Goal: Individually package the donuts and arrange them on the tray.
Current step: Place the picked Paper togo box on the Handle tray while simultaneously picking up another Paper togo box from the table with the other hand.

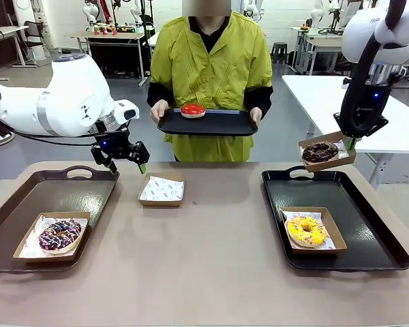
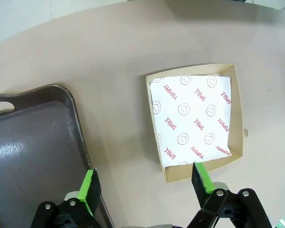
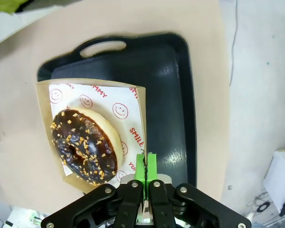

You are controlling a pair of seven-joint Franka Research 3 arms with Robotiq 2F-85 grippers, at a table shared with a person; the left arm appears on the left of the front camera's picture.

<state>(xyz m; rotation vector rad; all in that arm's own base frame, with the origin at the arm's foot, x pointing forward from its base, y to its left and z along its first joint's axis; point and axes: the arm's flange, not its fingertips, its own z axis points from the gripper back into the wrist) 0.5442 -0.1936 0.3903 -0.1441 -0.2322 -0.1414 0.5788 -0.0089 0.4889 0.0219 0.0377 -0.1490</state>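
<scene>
My right gripper (image 1: 351, 142) (image 3: 146, 164) is shut on the rim of a cardboard box (image 3: 138, 102) that holds a chocolate donut with orange sprinkles (image 1: 320, 151) (image 3: 83, 147). The box hangs above the far end of the black right tray (image 1: 382, 238) (image 3: 168, 95). A boxed yellow-iced donut (image 1: 307, 230) lies on that tray. My left gripper (image 1: 126, 163) (image 2: 145, 183) is open above the table, beside an empty paper-lined box (image 1: 161, 189) (image 2: 194, 118). On the left tray (image 1: 88, 197) (image 2: 33, 147) sits a boxed chocolate donut with coloured sprinkles (image 1: 59, 234). The person holds a black tray (image 1: 221, 125) with a red-glazed donut (image 1: 193, 110).
The brown table (image 1: 204, 266) has free room in its middle and front. The person stands at the far side, both hands on the raised tray. A white table (image 1: 313, 95) stands behind at the right.
</scene>
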